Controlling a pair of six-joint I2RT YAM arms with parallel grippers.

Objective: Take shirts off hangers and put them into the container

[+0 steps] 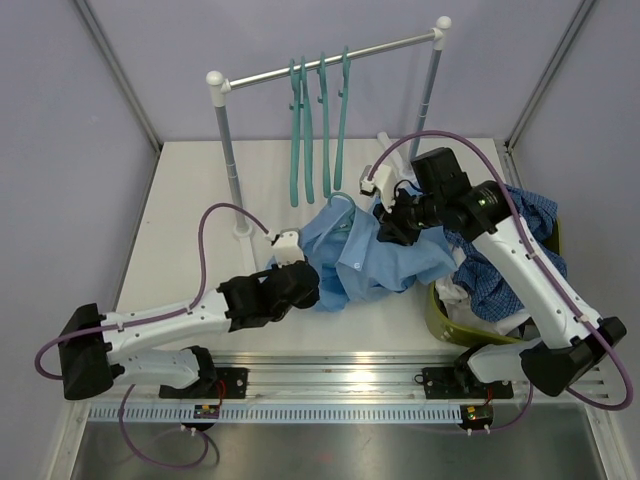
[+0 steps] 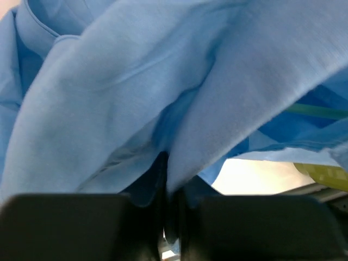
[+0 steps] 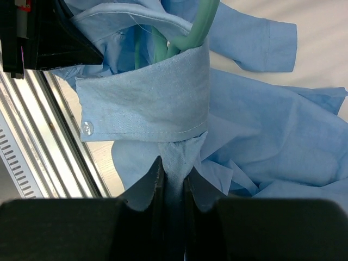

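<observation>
A white table [image 1: 180,200] inside a lilac-walled cell, seen from above. The left gripper [image 2: 168,182], low and left of centre in the overhead view, has its jaws pressed together on a fold of the light blue shirt [image 2: 109,98]. The right gripper [image 3: 173,179], at centre right, is likewise closed tight, pinching cloth just below the collar [image 3: 147,103]. A teal hanger [image 3: 198,22] is not yet out: it runs up through that collar at the top of the right wrist view. The shirt lies crumpled mid-table between the two arms, its right edge just beside the basket [image 1: 442,312] at lower right.

The risk from here is that a pull toward the basket would likely carry the hanger along, since the collar wraps round its neck. Both grips are thin pinches of loose cloth, so either could slip if the arms haul against each other. A trailing sleeve [image 3: 261,38] could snag the rim.

Around them, four bare hangers [image 1: 320,120] hang from the rail [image 1: 330,60] at top centre, well apart from the grippers. The basket is already heaped, a check shirt [image 1: 533,212] spilling over its far side. The right arm lies across it, leaving little way in.
</observation>
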